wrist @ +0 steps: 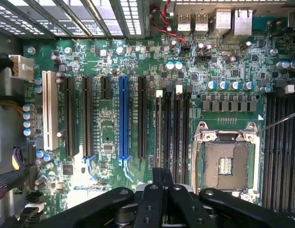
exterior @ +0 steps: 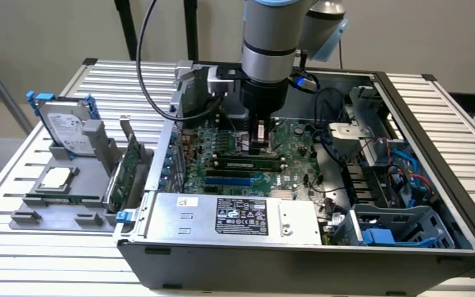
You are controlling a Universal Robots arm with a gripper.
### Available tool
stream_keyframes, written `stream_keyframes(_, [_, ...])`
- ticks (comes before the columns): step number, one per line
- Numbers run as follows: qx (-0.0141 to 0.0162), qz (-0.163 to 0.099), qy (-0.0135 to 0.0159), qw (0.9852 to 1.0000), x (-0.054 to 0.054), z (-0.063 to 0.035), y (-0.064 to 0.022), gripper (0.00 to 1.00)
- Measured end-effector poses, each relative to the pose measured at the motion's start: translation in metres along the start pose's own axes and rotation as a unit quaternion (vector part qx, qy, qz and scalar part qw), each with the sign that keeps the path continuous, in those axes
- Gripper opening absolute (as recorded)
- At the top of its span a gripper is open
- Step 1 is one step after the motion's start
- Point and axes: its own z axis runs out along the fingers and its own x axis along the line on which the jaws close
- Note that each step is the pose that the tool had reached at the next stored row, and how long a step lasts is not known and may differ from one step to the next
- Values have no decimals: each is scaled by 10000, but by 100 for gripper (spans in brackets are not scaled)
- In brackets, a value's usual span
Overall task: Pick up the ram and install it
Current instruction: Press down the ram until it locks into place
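Note:
A long thin green ram stick (exterior: pixel 62 199) lies flat in the grey holder (exterior: pixel 23 216) at the exterior view's left, outside the case. My gripper (exterior: pixel 260 145) hangs inside the open computer case, low over the motherboard (exterior: pixel 221 139) and far from that stick. Just below it another green stick with black chips (exterior: pixel 246 164) sits in a memory slot. In the wrist view my gripper (wrist: pixel 162 172) is shut, its fingers pressed together with nothing between them, over the near end of the narrow black memory slots (wrist: pixel 172 128).
The holder also carries a silver hard drive in a blue frame (exterior: pixel 64 127), a taller green expansion card (exterior: pixel 122 173) and a square chip (exterior: pixel 56 178). The power supply box (exterior: pixel 237 216), cables (exterior: pixel 328 136) and drive bays (exterior: pixel 402 229) crowd the case. An open processor socket (wrist: pixel 228 161) lies beside the slots.

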Motion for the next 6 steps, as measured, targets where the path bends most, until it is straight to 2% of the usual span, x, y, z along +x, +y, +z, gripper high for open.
stream_keyframes(6, [0, 0, 0, 10000, 0, 0, 0, 0])
